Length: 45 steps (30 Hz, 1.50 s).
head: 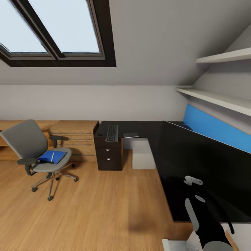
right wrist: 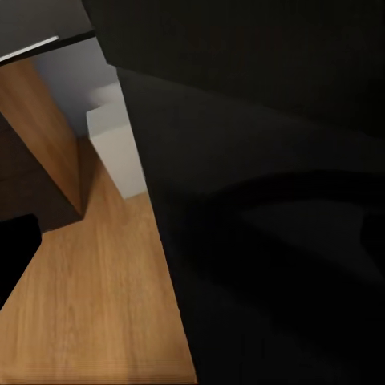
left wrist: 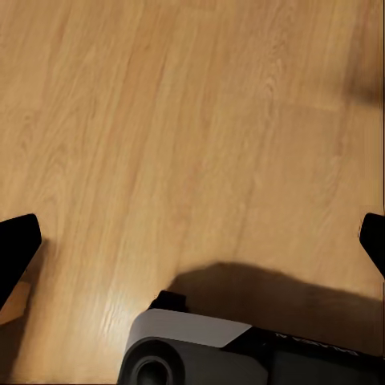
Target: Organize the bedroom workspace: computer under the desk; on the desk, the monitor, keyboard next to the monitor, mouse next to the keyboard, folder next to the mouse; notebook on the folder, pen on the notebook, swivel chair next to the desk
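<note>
The grey swivel chair [head: 33, 150] stands on the floor at the left, apart from the desk, with the blue folder [head: 52, 157] on its seat. A thin pale line crosses the folder. The black desk [head: 146, 127] carries the keyboard [head: 112, 133] and a flat grey notebook [head: 131, 135]. The pale computer [head: 143, 153] [right wrist: 120, 152] sits under it. The monitor's wide black screen [head: 202, 157] stands at the right. My left gripper [left wrist: 192, 241] is open over bare floor. My right gripper [right wrist: 192, 249] is open beside the dark desk edge. The mouse is too small to make out.
Light wooden low cabinets [head: 75, 134] line the back wall behind the chair. Black drawers [head: 108, 153] close the desk's left end. White shelves [head: 223, 55] hang above the blue back panel [head: 216, 127]. Wood floor [head: 104, 209] lies open between chair and desk.
</note>
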Motion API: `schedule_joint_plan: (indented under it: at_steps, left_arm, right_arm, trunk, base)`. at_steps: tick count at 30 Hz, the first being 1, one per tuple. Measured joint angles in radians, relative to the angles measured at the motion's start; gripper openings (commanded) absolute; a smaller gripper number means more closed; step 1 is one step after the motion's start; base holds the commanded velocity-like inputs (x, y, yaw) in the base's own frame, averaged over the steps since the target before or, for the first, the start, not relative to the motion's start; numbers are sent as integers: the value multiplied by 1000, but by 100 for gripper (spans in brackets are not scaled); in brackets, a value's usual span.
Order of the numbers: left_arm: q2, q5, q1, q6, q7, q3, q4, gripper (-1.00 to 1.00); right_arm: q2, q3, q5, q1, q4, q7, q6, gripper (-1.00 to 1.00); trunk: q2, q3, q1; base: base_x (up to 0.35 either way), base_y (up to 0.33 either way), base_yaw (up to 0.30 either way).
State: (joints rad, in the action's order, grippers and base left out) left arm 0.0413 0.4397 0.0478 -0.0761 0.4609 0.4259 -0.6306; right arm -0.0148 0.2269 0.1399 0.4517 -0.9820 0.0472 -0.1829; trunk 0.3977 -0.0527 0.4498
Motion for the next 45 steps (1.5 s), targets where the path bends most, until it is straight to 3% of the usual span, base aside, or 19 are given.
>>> schedule_joint_plan:
  at_steps: [45]
  left_arm:
    - [-1, 1, 0, 1, 0, -2, 0, 100]
  right_arm:
    - [1, -5, 7, -1, 0, 0, 53, 100]
  trunk:
    - [0, 0, 0]
  base:
    - [-273, -180, -5]
